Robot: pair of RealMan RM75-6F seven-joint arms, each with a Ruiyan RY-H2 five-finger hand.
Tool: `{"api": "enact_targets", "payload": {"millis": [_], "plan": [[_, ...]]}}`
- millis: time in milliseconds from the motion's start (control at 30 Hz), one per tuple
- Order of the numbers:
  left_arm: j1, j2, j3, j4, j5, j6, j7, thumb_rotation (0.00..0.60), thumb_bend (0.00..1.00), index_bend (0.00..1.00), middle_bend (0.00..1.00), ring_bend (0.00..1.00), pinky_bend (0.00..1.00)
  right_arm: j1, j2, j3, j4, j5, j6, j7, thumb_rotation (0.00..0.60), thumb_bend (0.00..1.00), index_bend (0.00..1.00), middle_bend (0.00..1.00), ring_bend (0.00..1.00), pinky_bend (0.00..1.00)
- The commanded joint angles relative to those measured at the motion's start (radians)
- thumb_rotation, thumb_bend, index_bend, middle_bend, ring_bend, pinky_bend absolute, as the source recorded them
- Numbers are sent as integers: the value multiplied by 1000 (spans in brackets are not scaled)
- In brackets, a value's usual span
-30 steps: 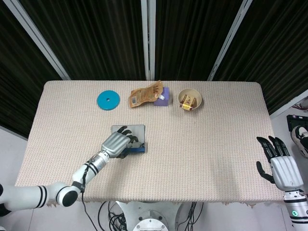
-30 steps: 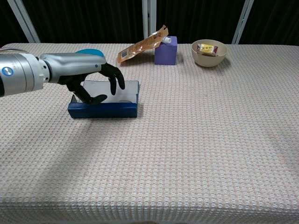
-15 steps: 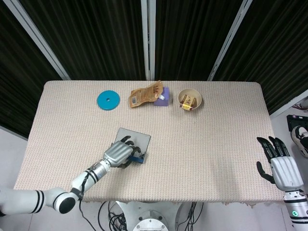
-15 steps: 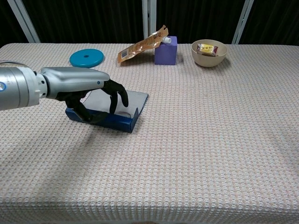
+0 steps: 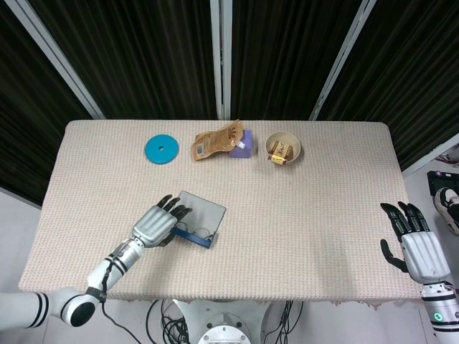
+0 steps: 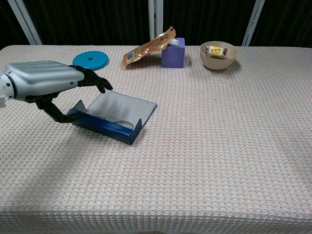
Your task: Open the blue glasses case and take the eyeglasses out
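Observation:
The blue glasses case (image 6: 105, 125) lies open on the table's left-centre, turned at an angle, its grey lid (image 6: 123, 105) laid back flat. The thin-rimmed eyeglasses (image 6: 118, 120) rest inside the tray. My left hand (image 6: 45, 85) hovers just left of the case (image 5: 195, 236) with fingers stretched over its left end and the thumb hanging by its corner, holding nothing. In the head view that left hand (image 5: 158, 223) sits against the case's left side. My right hand (image 5: 414, 244) stays at the table's far right edge, fingers apart and empty.
Along the back of the table stand a blue disc (image 6: 90, 60), an orange pouch (image 6: 146, 48) leaning on a purple box (image 6: 173, 53), and a beige bowl (image 6: 218, 56) with wrapped snacks. The woven tablecloth (image 6: 219, 146) covers the table.
The case has slid toward the front and turned. My left hand has let go of it, drawn back to the left and spread its fingers. The right hand has not moved.

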Motion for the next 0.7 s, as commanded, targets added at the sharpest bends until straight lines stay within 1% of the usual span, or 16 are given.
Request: {"api": "enact_targets", "payload": {"millis": [33,133,300,500,700], "plan": [[10,-18,4,28,-5,2,28,600,320,65,80,0,0,0,1,0,-2,-2,2,-1,600,447,0,133,0,0],[12,-37,-1,56,-17,0,54,600,265,44,49,0,0,-1,4,1,-5,-3,7,-2,600,447,0,133,0,0],[10,-82,-29,128,-32,2,73,600,203,35,28,0,0,-3,6,0,-4,-2,9,0,600,447,0,133,0,0],[-25,-137,-91,215,-34,-32,47,600,169,35,28,0,0,-11,4,-2,4,3,15,8,600,447,0,133,0,0],[-108,-207,-178,322,-70,-117,27,600,156,35,29,0,0,-26,2,-4,21,15,28,28,600,447,0,133,0,0]]}}
